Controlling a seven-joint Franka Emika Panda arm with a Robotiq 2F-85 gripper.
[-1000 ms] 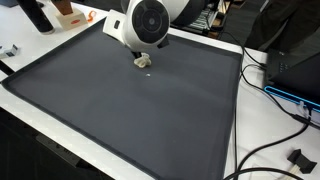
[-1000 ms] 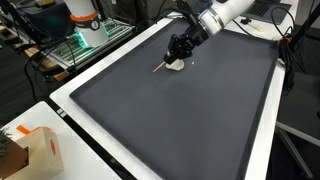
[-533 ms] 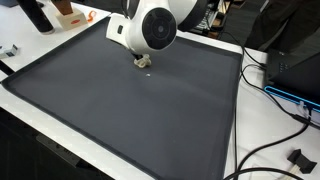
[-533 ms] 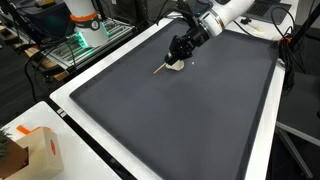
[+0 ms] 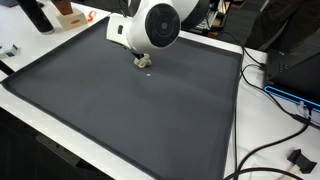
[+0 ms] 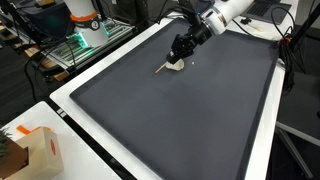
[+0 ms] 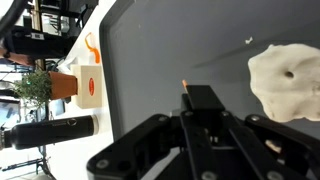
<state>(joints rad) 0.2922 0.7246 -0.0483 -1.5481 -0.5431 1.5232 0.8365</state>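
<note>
Gripper (image 6: 177,57) clenched on a thin stick (image 6: 161,70). The pale, orange-tipped stick has its long axis pointing away from the holed cream lump (image 7: 285,80) just beside it.

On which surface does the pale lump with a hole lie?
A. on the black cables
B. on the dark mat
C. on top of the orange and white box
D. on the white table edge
B: in the wrist view the pale lump rests on the dark mat just beside the hand, while the box stands far off, outside the mat.
</note>
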